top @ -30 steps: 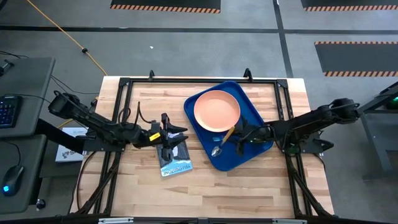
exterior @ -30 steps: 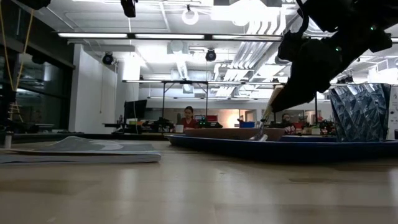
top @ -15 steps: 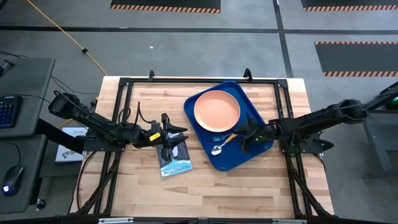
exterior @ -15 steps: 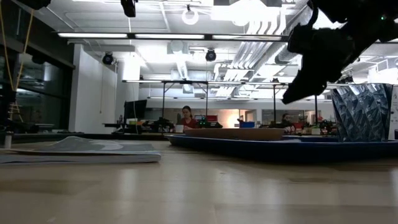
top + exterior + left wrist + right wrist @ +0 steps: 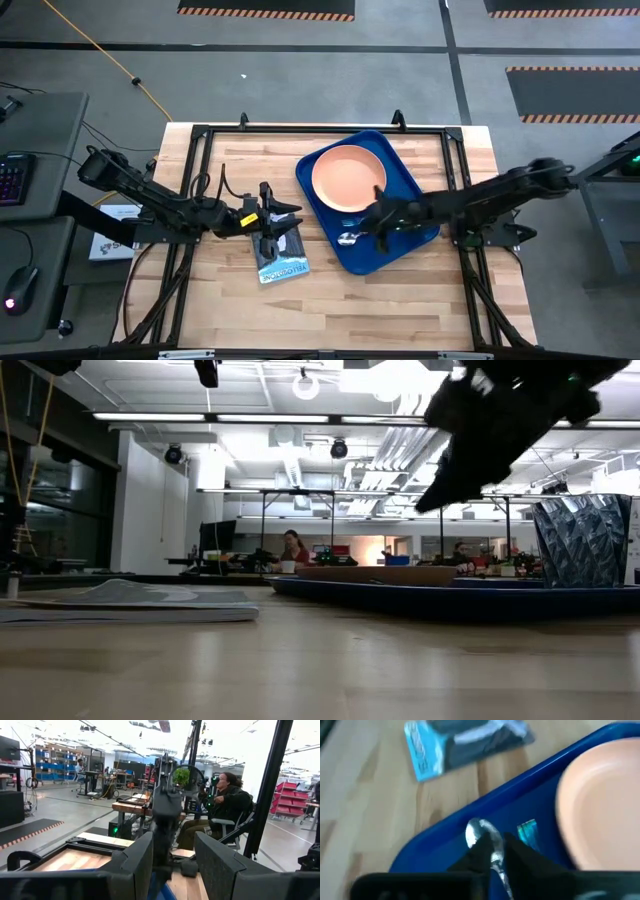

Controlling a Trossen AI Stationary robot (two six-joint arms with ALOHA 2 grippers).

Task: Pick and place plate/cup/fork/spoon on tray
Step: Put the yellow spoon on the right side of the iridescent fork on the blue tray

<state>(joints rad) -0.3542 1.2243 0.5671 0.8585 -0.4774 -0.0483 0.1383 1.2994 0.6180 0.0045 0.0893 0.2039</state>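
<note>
the right gripper (image 5: pixel 375 222) is hovering over the spoon (image 5: pixel 487 840) lying in the tray (image 5: pixel 400 245), fingers nearly closed, gripping nothing; the left gripper (image 5: pixel 290 215) is waiting half open.

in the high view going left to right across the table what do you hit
left claw over the blue-and-white booklet → spoon on the tray → right claw above the tray. The plate lies farther back on the tray, overlapping these in the order.
</note>
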